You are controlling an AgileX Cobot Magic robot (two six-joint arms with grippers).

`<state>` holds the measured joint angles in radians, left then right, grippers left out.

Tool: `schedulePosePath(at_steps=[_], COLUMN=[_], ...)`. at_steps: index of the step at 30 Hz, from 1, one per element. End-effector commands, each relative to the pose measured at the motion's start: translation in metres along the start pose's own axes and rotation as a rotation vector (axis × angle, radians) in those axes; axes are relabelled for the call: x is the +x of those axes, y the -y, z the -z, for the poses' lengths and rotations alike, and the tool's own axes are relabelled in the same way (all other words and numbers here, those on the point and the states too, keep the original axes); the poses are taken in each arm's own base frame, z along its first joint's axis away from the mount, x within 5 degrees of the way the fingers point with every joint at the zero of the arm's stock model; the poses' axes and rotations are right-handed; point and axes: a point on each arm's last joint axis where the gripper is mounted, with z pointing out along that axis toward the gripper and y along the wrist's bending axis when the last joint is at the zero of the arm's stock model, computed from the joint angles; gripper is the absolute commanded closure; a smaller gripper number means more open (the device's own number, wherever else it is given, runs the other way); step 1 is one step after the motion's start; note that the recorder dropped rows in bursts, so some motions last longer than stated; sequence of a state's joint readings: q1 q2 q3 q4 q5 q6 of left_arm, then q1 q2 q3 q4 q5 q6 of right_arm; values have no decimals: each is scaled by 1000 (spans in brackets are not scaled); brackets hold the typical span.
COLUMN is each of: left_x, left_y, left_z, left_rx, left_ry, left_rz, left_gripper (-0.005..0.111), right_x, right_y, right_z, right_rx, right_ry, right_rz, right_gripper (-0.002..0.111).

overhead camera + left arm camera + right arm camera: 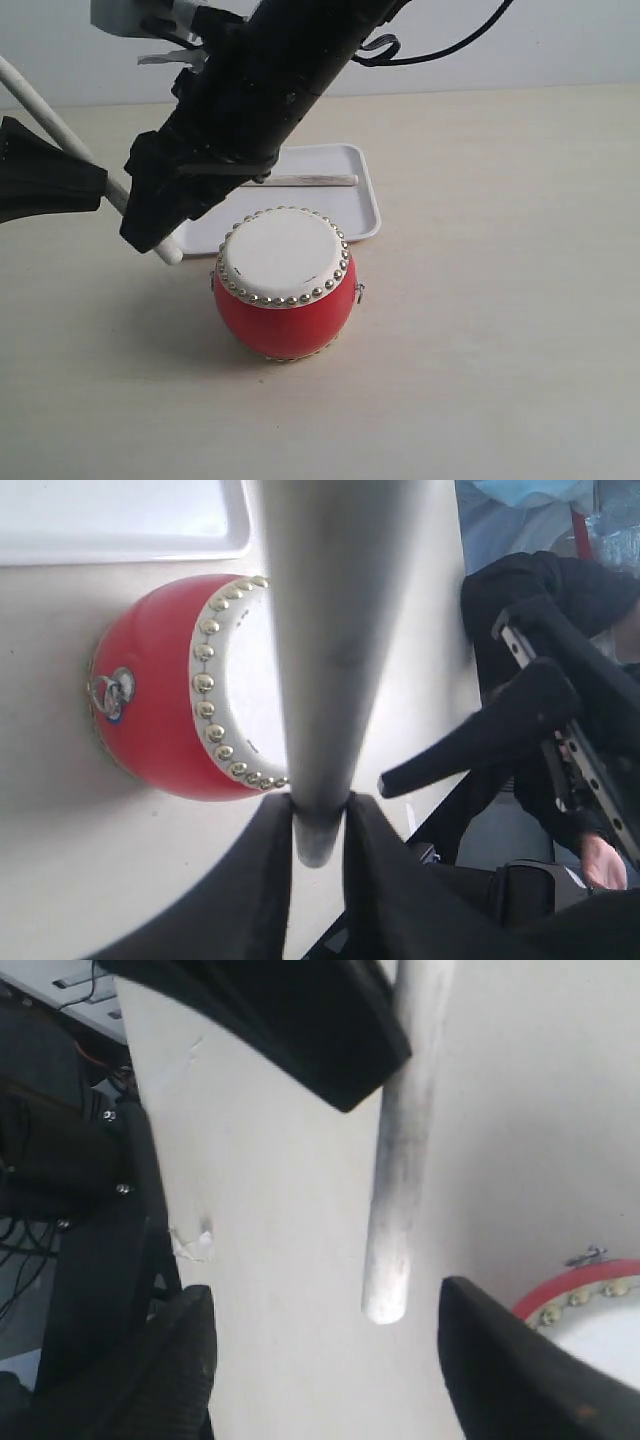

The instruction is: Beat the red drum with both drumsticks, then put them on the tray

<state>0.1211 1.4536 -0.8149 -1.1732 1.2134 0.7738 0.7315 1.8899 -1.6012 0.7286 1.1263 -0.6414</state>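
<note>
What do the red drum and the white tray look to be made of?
The red drum has a glossy red-painted shell, shown by its sheen; the material underneath is unclear. Its matte cream top looks like skin, ringed with shiny, metal-looking studs. The tray is probably plastic: smooth, white, with a rounded moulded rim.

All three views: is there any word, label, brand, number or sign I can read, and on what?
None readable in any view. The red drum, the tray, the drumstick on the tray and the held drumstick bear no print; the background clutter in the left wrist view is too blurred to tell.
</note>
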Motion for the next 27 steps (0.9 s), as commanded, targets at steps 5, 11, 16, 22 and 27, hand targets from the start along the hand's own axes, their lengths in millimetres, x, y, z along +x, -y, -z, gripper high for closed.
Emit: schedulePosePath(at_steps=[5,11,16,22,27], left_x=[-1,-1,-1,-1,-1], left_y=[1,1,1,1,1], left_z=[-1,-1,-1,-1,-1], left_rx=[19,20,20,19,19], left_ry=[3,4,5,3,3], left_rz=[1,5,3,1,1], left_gripper=[107,107,107,107,107], right_x=[-7,-4,-7,-8,-8], right_y=[14,29,27,27,27], right_z=[-15,-37,-41,-41,-41], right_rx=[34,10,-44,-47,-53], right_ry=[81,67,107,110,111], right_rz=[-44,-83,-84,-87,-100], right_gripper=[47,47,51,83,108])
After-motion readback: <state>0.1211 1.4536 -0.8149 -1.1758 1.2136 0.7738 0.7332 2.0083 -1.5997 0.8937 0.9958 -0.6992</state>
